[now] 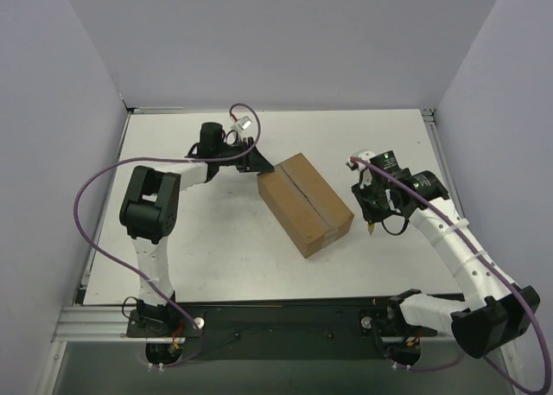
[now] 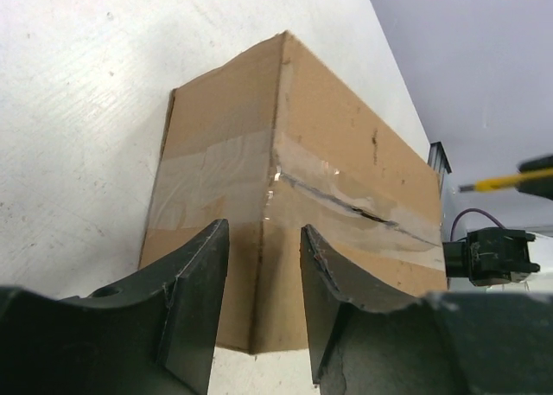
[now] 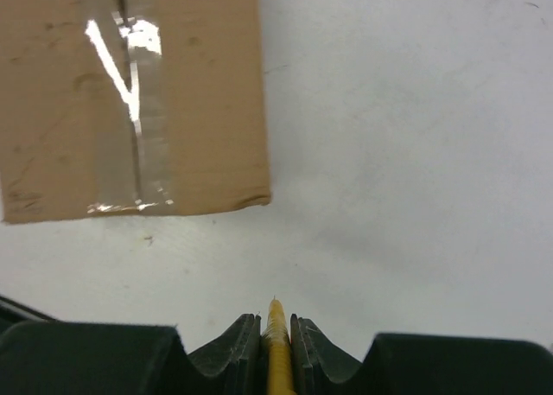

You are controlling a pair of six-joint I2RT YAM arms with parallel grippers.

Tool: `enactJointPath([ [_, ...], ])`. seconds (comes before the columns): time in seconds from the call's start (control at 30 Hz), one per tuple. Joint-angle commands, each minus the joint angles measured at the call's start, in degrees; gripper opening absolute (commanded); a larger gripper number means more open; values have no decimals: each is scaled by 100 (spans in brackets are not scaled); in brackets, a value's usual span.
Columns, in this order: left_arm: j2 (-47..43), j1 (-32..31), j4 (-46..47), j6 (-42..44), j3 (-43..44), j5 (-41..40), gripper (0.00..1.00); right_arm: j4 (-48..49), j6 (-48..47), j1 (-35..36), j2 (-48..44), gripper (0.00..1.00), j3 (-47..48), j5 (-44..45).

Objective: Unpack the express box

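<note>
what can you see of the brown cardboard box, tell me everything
The plain brown rectangular cardboard box lies closed and flat on the white table, turned diagonally. Clear glossy tape runs along its centre seam and down the end face; a dark slit shows in the taped seam. The left gripper, open, faces one upright corner; contact cannot be told. Nothing else touches it.
</note>
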Motion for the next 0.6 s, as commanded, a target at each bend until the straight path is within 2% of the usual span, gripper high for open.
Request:
enactJointPath([
  [0.0, -779, 306, 368, 2, 319, 317, 48, 466, 55, -464, 511, 0, -113, 281],
  [0.1, -911, 482, -710, 888, 679, -515, 48, 651, 19, -464, 775, 0, -78, 220],
  [0.13, -894, 517, -1401, 1578, 802, -797, 47, 695, 45, -464, 811, 0, -69, 184],
  [0.17, -807, 509, -1852, 1950, 1169, -1504, 47, 756, 80, -464, 846, 0, -69, 132],
  [0.23, -658, 448, -2573, 2618, 1478, -1993, 47, 783, 98, -403, 934, 0, -95, 35],
  [0.37, -183, 395, -2788, 2728, 1875, -2188, 44, 792, 63, -324, 987, 0, -244, -53],
  [0.57, -226, 18, -2717, 2772, 1955, -2048, 44, 915, 80, -271, 1093, 0, -315, -149],
])
